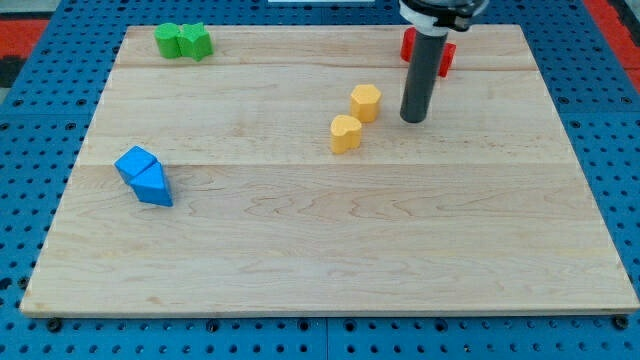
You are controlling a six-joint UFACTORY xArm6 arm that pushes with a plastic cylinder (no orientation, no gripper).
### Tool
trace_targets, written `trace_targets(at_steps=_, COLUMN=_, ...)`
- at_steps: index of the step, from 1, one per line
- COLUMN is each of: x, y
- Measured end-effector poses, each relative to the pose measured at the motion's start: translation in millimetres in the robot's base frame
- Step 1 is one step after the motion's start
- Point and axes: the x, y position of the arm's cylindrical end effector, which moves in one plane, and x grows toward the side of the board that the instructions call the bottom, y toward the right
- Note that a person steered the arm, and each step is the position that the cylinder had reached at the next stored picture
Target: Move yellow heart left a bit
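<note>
Blue blocks (144, 176) sit nearest on the bench (330, 250); my tip (414, 118), with no pincer, stands just right of the yellow hexagon (365, 102), above-right of the yellow heart (346, 133).

Surface (330, 250): pale wooden board on a blue pegboard (30, 120). Two green blocks (183, 41) touch each other at the view's top left. Two blue blocks (144, 176) touch at the view's left, mid-height. A yellow hexagonal block (365, 102) sits right of centre. A red block (428, 50) lies at the view's top right, partly hidden.
</note>
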Motion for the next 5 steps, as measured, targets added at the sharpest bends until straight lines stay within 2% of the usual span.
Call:
trace_targets(at_steps=1, x=-4, y=-49)
trace_targets(at_steps=2, x=-7, y=-66)
trace_targets(at_steps=3, x=-15, y=-14)
trace_targets(at_steps=4, x=-30, y=-42)
trace_targets(at_steps=5, x=-24, y=-47)
